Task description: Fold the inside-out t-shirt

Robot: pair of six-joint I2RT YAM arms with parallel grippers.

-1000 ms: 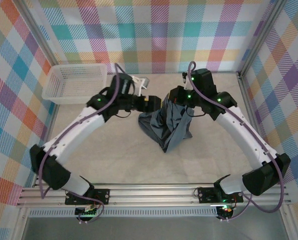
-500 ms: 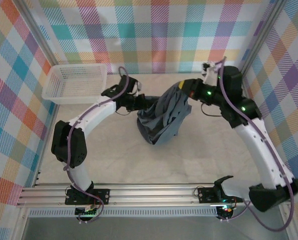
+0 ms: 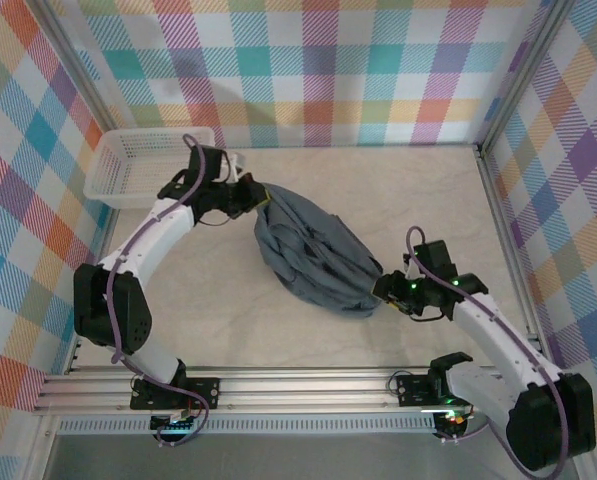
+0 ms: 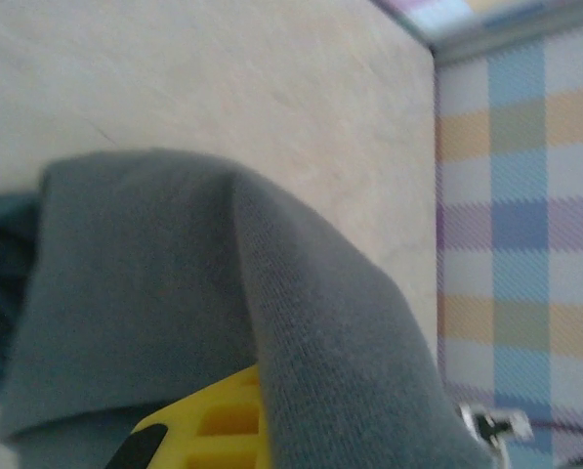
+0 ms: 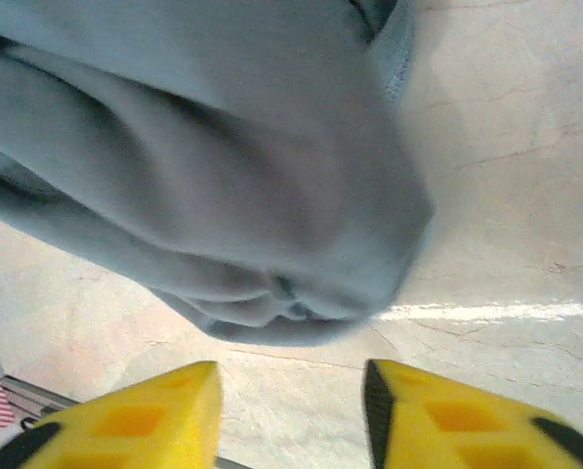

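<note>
**Hanging slantwise: grey shirt gripped at one end only**

We see the inside-out t-shirt (image 3: 313, 255) bunched in a long ridge, its far end held up above the table (image 3: 278, 340), running from near the far-left corner toward the right edge. Our left gripper (image 3: 250, 195) is clamped on its far end, near the white basket (image 3: 128, 165). Our right gripper (image 3: 383, 290) sits at the near end, jaws apart, the cloth lying just beyond its fingertips (image 5: 135, 420).
</note>
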